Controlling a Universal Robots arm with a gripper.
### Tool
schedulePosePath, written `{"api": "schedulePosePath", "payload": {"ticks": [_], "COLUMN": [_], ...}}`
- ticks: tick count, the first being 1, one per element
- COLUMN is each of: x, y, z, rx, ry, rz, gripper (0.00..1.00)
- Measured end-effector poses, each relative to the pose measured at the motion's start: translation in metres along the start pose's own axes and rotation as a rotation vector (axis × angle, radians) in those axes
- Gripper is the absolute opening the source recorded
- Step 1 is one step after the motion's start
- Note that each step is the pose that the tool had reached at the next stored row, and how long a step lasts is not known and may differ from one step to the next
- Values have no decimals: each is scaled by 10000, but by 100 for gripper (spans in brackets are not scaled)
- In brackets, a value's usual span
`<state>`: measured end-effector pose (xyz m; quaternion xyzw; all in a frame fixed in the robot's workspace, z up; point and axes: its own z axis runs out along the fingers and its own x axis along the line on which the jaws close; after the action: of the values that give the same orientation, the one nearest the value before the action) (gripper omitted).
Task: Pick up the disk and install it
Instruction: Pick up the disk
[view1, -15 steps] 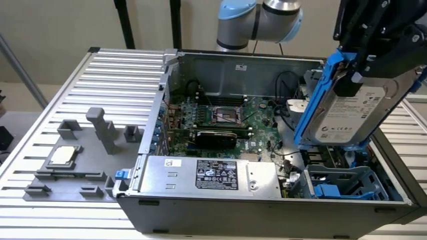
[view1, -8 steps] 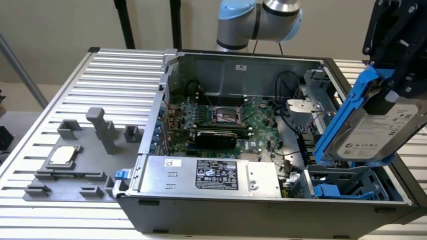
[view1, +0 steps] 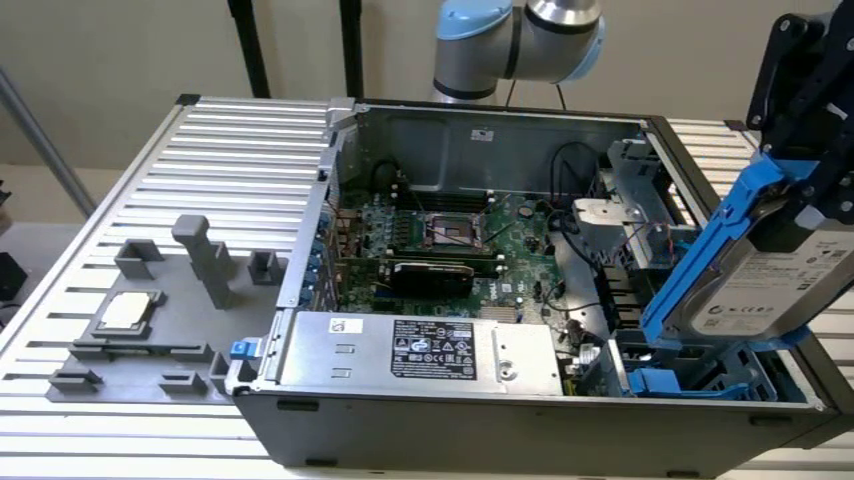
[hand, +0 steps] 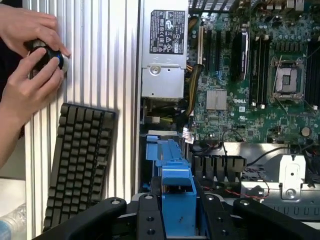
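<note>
The disk (view1: 771, 285) is a silver-grey drive with a white label in a blue carrier bracket (view1: 714, 240). It hangs tilted on edge over the drive bay (view1: 687, 382) at the front corner of the open computer case, on the exterior view's right. My black gripper (view1: 807, 175) comes down from the upper right and is shut on the disk. In the wrist view the blue carrier (hand: 176, 192) sits clamped between my gripper (hand: 177, 220) fingers, with a blue caddy (hand: 161, 150) in the bay just beyond it.
The open case (view1: 454, 425) holds the motherboard (view1: 454, 235), a power supply (view1: 414, 350) and cables. A grey fixture (view1: 147, 320) with a small CPU chip (view1: 127, 312) lies on the slatted table. A keyboard (hand: 77, 160) and a person's hands (hand: 30, 65) on a small device lie beside the case.
</note>
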<state>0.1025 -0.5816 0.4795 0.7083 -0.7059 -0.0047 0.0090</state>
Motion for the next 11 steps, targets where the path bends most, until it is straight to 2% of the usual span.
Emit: {"api": "schedulePosePath", "payload": {"ticks": [11], "x": [0], "y": [-1], "z": [1], "rx": [-1], "ry": [0], "rz": [-1], "gripper": [0]}}
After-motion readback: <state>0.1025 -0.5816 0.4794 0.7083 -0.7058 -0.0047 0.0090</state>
